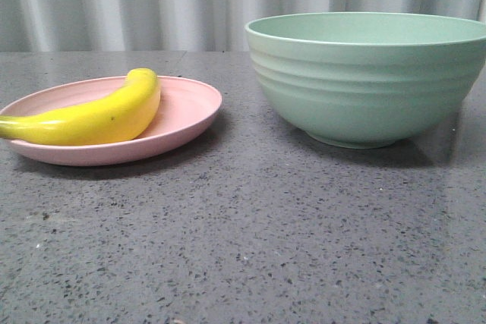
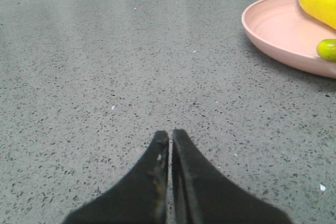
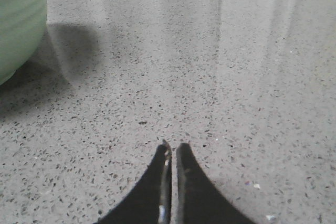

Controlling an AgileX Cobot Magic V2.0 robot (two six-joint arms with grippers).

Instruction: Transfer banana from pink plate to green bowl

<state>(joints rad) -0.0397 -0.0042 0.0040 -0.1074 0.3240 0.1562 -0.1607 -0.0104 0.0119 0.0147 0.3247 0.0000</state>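
Task not yet begun, as far as we can judge. The banana (image 1: 91,117) lies on the pink plate (image 1: 190,108), curved side resting against the plate floor, one end reaching toward the plate's far side, the greenish end sticking out past the rim at the front view's left edge. No lift, no contact.

Containers: we note two. The pink plate sits on the grey speckled surface (image 1: 243,240) to the left and holds only the banana. The green bowl (image 1: 372,81) stands to the right, upright on its small foot, apart from the plate with a strip of bare surface between them. From this low angle we see only the far inner wall near the rim; the bottom of the bowl is hidden, so we cannot tell whether anything lies in it.

Claws: the left claw (image 2: 170,136) hovers low over the surface, its two black fingers pressed nearly together, gripping nothing. The plate and part of the banana show off to one side, well apart from the tips. The right claw (image 3: 173,148) is likewise pinched to a thin slit and empty, with the bowl's ribbed wall at the edge of its view.

Left to do, we reckon: everything. Approach, grasp the banana, carry it across, release into the bowl.
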